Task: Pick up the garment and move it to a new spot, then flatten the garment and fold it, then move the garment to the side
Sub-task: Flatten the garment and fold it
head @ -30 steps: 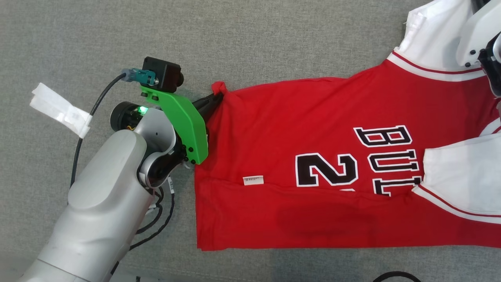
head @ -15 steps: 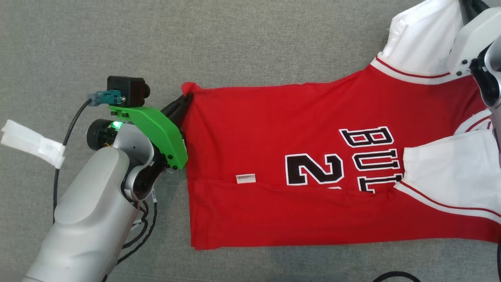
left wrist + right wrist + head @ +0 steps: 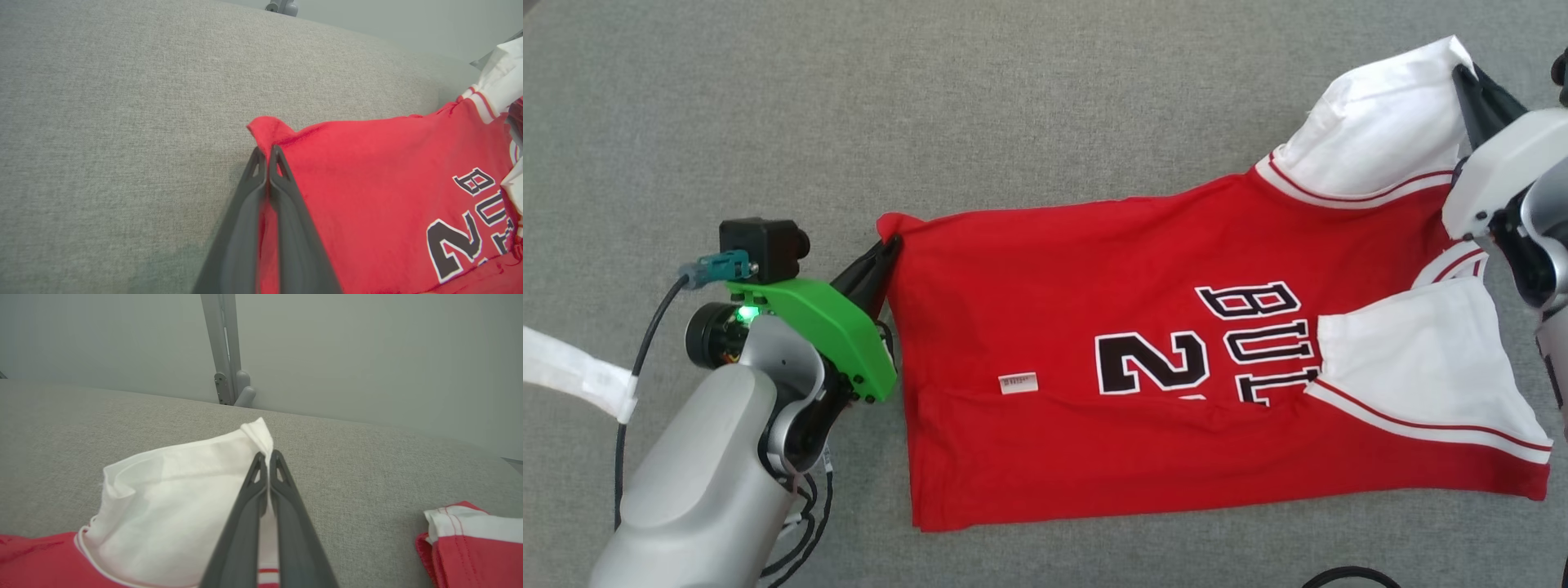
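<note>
garment [image 3: 1094, 327]: soft matt cloth | surface [image 3: 1013, 106]: grey coarse-woven fabric | gripper fingers [image 3: 286, 228]: dark matt plastic

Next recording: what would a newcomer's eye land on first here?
The red jersey with black lettering lies spread across the grey fabric surface. The left hand pinches its red corner at the left, and the right hand pinches its white sleeve at the upper right. A bright green bracket tops the left wrist.

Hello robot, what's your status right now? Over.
Left gripper shut on jersey hem corner. Right gripper shut on its white sleeve. It lies spread between them on grey surface. Taped cable lies left, apart.
</note>
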Controlling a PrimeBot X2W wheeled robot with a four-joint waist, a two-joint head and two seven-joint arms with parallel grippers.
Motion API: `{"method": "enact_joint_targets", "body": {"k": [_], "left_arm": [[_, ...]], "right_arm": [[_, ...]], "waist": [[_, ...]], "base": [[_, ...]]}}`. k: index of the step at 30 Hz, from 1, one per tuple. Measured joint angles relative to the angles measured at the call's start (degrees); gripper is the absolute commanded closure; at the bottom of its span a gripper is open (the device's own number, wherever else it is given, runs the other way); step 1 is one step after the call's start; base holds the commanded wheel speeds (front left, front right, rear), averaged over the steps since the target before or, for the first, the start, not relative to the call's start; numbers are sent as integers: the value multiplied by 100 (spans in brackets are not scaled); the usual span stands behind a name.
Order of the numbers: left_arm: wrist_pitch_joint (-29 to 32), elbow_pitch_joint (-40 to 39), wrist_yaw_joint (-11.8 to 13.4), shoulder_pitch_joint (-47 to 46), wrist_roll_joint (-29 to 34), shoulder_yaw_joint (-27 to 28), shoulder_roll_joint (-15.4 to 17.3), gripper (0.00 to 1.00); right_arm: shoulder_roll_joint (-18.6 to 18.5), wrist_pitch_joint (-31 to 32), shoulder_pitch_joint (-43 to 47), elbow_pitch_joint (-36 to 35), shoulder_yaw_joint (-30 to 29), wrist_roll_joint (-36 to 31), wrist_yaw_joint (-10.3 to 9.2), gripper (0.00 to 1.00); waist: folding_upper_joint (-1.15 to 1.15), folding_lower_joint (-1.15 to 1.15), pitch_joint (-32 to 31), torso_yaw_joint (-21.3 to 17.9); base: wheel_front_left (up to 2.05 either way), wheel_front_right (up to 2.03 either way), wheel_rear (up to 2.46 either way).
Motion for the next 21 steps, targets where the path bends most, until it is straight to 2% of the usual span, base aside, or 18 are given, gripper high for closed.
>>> {"method": "enact_joint_targets", "body": {"k": [7,11,16,21], "left_arm": [[-242,-628,254,704,1,41,143,100],[-483,-1160,382,1274,-23,77,268,100],[-749,-1856,512,2082,-23,27,356,100],[-951,-1985,664,2742,-51,-1,505,100]], "right_arm": [[-4,14,1336,-1285,-383,493,-1,100],[110,187,2282,-2089,-724,547,0,100],[569,313,3265,-2824,-1149,553,-1,100],[967,337,3834,-2869,-1178,369,-1,100]], "waist": [[0,0,-368,-134],[0,0,-552,-274],[0,0,-651,-534],[0,0,-680,-804]], "base": [[0,0,0],[0,0,0],[0,0,0],[0,0,0]]}}
